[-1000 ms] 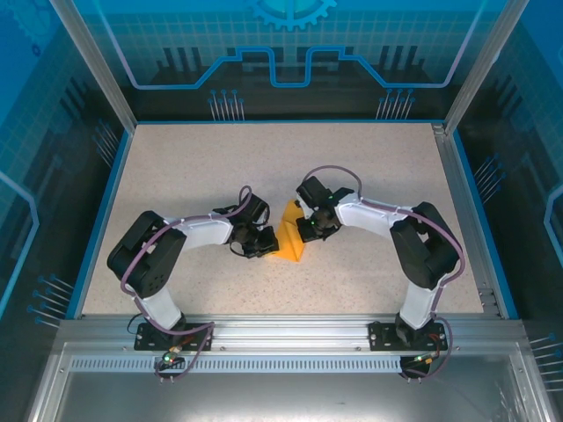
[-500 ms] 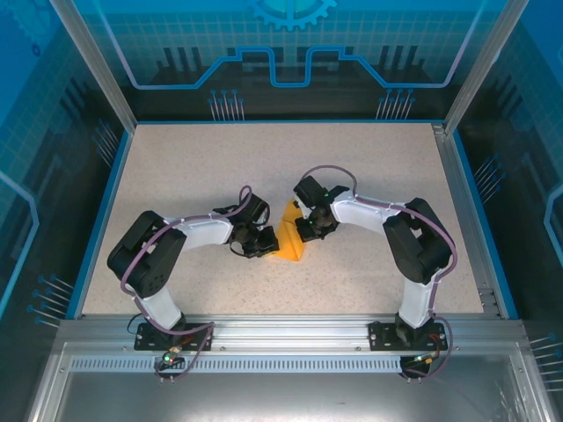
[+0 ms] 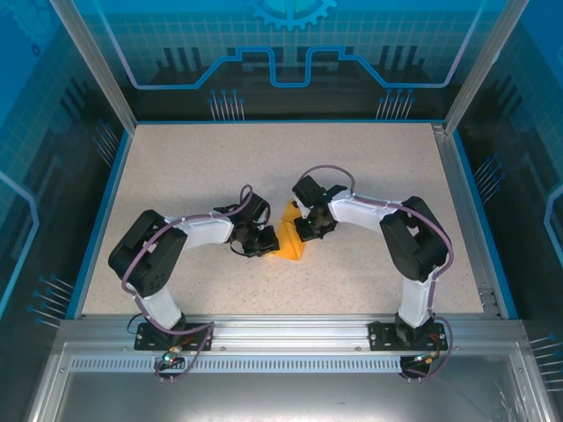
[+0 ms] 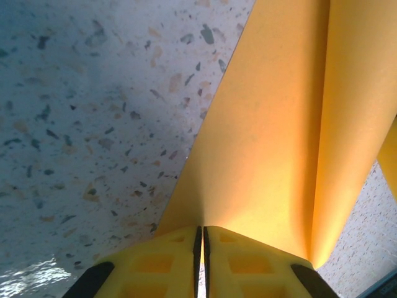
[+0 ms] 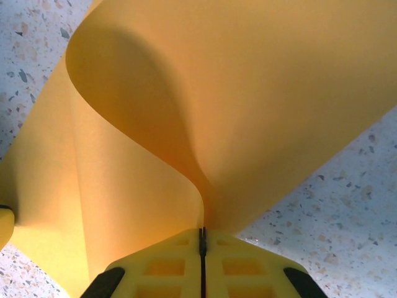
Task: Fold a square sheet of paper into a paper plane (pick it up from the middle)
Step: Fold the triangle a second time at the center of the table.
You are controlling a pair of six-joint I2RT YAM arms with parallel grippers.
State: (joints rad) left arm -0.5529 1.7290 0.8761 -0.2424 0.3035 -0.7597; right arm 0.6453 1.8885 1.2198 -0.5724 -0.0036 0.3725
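Since a second ago, the right arm is leaning a little further toward the left arm, and the right gripper (image 3: 304,229) is sitting slightly closer to the left gripper (image 3: 267,241); the left arm is staying about where it was.

Both grippers are clenching the square sheet of paper (image 3: 289,245) between them, one on each side of it, over the speckled table (image 3: 378,167).

Seen from the left wrist, the left gripper (image 4: 200,234) is pressing its yellow fingers (image 4: 161,264) together on the paper's edge with only a thin slit between them. The paper (image 4: 273,143) is rising straight ahead of these jaws as a narrow wedge with a long crease running along its right side, and the table is lying to the left of it.

Seen from the right wrist, the right gripper (image 5: 202,234) is likewise nipping the paper (image 5: 248,93) in tightly closed jaws. Ahead of the jaws the sheet is spreading wide, curling over to the left in a soft loop and fanning out broadly above and to the right.
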